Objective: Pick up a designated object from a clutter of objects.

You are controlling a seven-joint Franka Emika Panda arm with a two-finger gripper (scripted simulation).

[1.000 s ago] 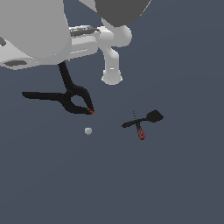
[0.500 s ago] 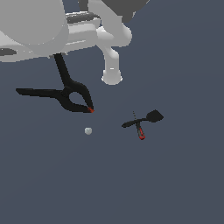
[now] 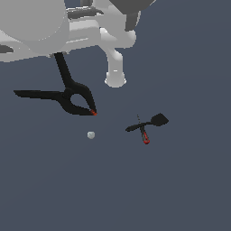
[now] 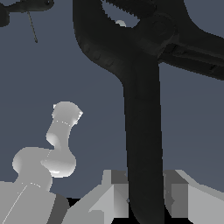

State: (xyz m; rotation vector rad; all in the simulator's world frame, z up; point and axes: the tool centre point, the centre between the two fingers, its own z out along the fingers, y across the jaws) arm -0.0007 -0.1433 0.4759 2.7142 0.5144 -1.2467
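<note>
The black spring clamp (image 3: 68, 97) hangs under my arm in the exterior view, handles splayed, red tip (image 3: 93, 113) toward the exterior view's right. In the wrist view one long handle (image 4: 142, 131) runs down between my fingers (image 4: 116, 192). My gripper (image 4: 144, 199) is shut on that handle. In the exterior view the arm's large links hide the gripper. The rest of the clutter, the black spatula (image 3: 157, 120) and the red-handled screwdriver (image 3: 144, 134), lies crossed at the exterior view's right, apart from the clamp.
A tiny pale grey ball (image 3: 91, 135) lies on the dark floor below the clamp's tip; it also shows in the wrist view (image 4: 120, 23). The arm's white base post (image 3: 115, 76) stands behind, also in the wrist view (image 4: 61, 135).
The arm's links have swung and loom larger across the top of the exterior view. The clamp has shifted slightly up with the gripper. Spatula, screwdriver and ball have not moved.
</note>
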